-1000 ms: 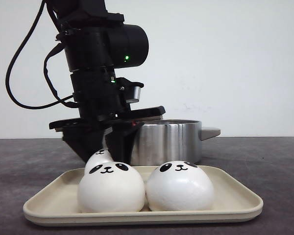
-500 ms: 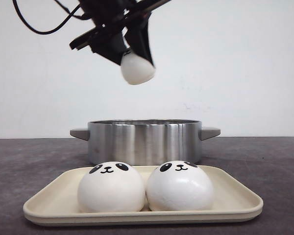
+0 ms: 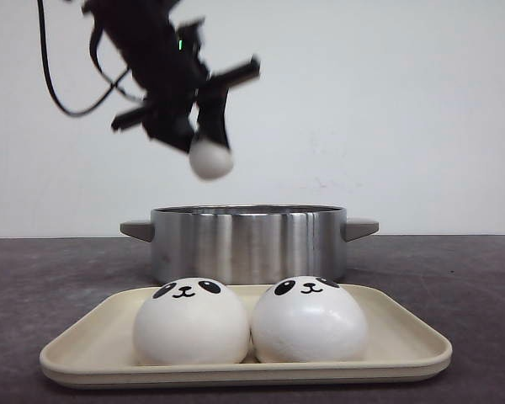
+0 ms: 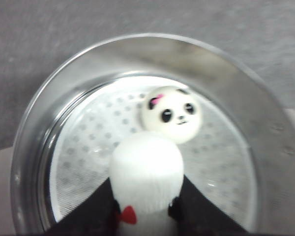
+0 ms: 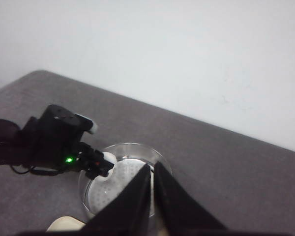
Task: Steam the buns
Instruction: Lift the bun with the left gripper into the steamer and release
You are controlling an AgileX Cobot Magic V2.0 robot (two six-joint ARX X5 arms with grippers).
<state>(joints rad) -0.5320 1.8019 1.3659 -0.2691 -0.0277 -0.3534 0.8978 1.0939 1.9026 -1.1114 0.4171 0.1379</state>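
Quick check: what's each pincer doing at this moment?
Left pincer: closed on a white bun, above the steamer pot.
Right pincer: closed, holding nothing.

Low front camera and both wrist cameras share the pot.

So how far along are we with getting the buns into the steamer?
One bun already lies on the perforated rack inside the steel pot. A second bun is in hand: the left pincer holds it in the air above the pot, not yet released. Two buns still sit side by side on the beige tray. The right pincer looks shut and empty.
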